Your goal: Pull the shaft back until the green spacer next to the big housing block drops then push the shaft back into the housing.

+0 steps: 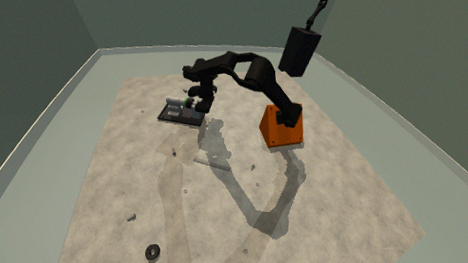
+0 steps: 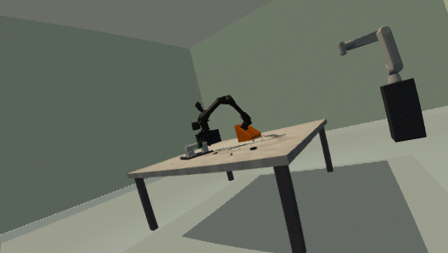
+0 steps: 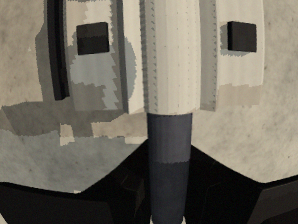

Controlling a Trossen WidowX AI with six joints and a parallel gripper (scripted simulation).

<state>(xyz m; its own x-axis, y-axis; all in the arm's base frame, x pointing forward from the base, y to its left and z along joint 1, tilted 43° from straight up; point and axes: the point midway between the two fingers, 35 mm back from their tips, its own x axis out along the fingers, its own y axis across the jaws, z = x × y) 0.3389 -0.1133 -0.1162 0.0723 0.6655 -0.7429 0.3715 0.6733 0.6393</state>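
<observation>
- Gripper (image 1: 198,99) (image 2: 208,137) (image 3: 162,145) is closed on the shaft (image 3: 170,135); a weak bite could slip when we pull.
- Green spacer (image 1: 186,101) (image 2: 198,144) sits up beside the big housing block (image 1: 175,101) (image 2: 190,151), not dropped. Overpull and we likely lose its neighbour too.
- Underpull, or friction on the shaft, and green hangs on.
- Off-axis pull could bind the shaft in the pale block (image 3: 172,60).
- Tip sag could make the return jam at the housing bore.
</observation>
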